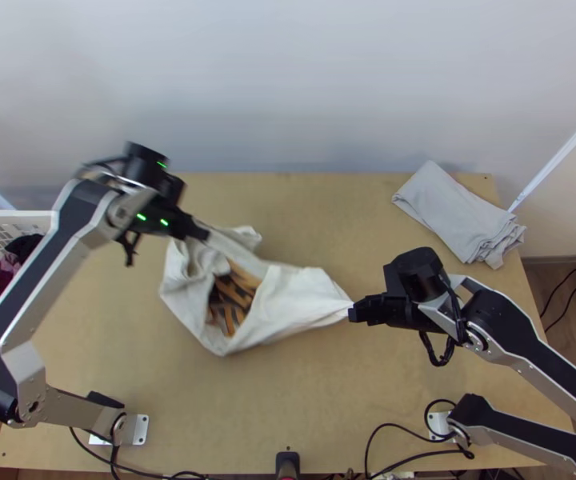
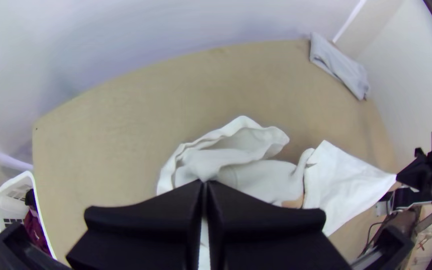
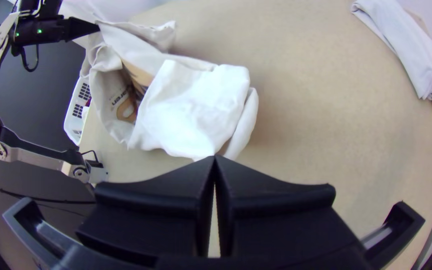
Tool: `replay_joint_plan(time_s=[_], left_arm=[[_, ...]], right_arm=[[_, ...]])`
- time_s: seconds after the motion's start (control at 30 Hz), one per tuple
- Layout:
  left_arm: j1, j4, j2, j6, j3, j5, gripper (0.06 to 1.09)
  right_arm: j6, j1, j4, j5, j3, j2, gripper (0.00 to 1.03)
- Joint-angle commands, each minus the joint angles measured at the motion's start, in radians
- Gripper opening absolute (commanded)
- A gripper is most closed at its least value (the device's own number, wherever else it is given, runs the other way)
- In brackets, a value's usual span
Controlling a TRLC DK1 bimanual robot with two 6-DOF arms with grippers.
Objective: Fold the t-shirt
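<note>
Lies crumpled left of the middle of the light wooden desk [image 1: 328, 404]: the soft white fabric t-shirt [image 1: 292, 300], with a brown print in its gaping hollow, seemingly with spreading, smoothing and all folding left to do. Drawn into creased points, pinched in the closed fingers of the black left gripper [image 1: 203, 233] and black right gripper [image 1: 354, 312]. Sits well apart from a neatly folded grey cloth [image 1: 456, 212].
</note>
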Motion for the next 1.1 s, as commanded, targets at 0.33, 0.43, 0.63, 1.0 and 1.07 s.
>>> replay_joint_plan(time_s=[0.33, 0.43, 0.63, 1.0, 1.07], left_arm=[[0.099, 0.013, 0.025, -0.006, -0.092, 0.127, 1.03], [0.105, -0.002, 0.027, 0.005, -0.082, 0.187, 1.04], [0.115, -0.073, -0.042, 0.044, -0.021, 0.2, 1.04], [-0.111, -0.315, -0.146, 0.145, -0.185, 0.139, 1.04], [-0.189, -0.257, -0.174, 0.134, -0.26, 0.133, 1.04]], right_arm=[[0.0, -0.015, 0.035, 0.003, -0.021, 0.029, 0.03], [0.0, -0.017, 0.035, 0.003, -0.021, 0.024, 0.03], [0.002, -0.018, 0.035, 0.003, -0.018, 0.026, 0.03], [0.002, -0.017, 0.047, 0.003, -0.007, 0.049, 0.03], [0.002, -0.017, 0.05, 0.003, -0.007, 0.053, 0.03]])
